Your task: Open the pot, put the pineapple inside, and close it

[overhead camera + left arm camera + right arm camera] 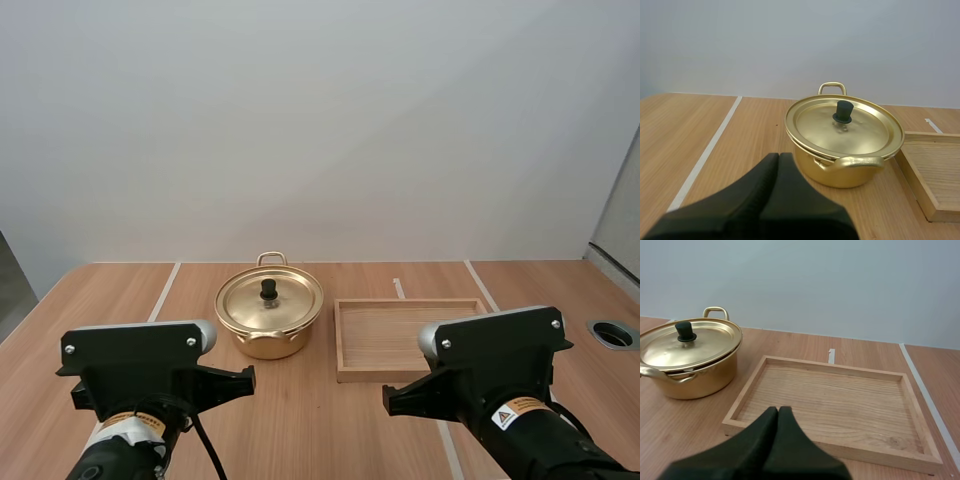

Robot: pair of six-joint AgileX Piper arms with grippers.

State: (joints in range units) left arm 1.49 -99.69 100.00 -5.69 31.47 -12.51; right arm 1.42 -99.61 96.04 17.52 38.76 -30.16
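Note:
A golden pot stands on the wooden table, a little left of the middle. Its lid sits flat on it, with a black knob on top. In the left wrist view the pot is just ahead and slightly right of my left gripper, whose fingers lie together as one dark wedge, apart from the pot. My right gripper is also shut on nothing and hovers over the near rim of the wooden tray, with the pot off to its left.
The shallow wooden tray lies right beside the pot. White tape lines run across the table. A round metal-ringed hole sits near the table's right edge. Both arm bases stand at the near edge.

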